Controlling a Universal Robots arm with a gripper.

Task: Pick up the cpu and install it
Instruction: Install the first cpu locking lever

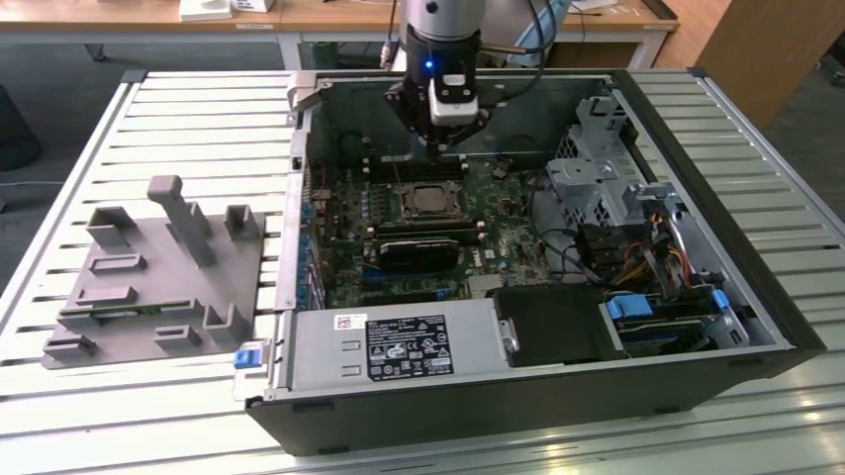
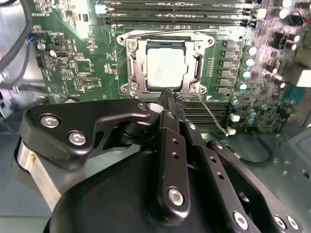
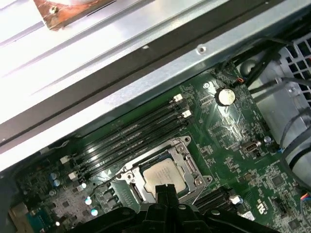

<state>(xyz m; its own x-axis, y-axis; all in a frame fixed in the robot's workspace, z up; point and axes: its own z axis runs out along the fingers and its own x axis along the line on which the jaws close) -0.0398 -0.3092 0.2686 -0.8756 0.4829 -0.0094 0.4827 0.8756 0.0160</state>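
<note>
The cpu (image 1: 425, 201) is a small silver-grey square lying flat in the metal-framed socket on the green motherboard (image 1: 496, 262) inside the open computer case (image 1: 713, 297). It appears in both wrist views, cpu (image 2: 165, 68) and cpu (image 3: 163, 173). My gripper (image 1: 442, 141) hangs right above the socket, clear of the chip. Its black fingers meet at the tips with nothing between them, seen as gripper (image 2: 169, 95) and gripper (image 3: 165, 188).
A dark heatsink block (image 1: 416, 249) sits just in front of the socket. Memory slots (image 2: 175, 12) run along its far side. A power supply (image 1: 396, 341), a drive cage (image 1: 601, 178) and cables (image 1: 595, 252) crowd the case. A grey plastic fixture (image 1: 158, 277) stands on the slatted table at the exterior view's left.
</note>
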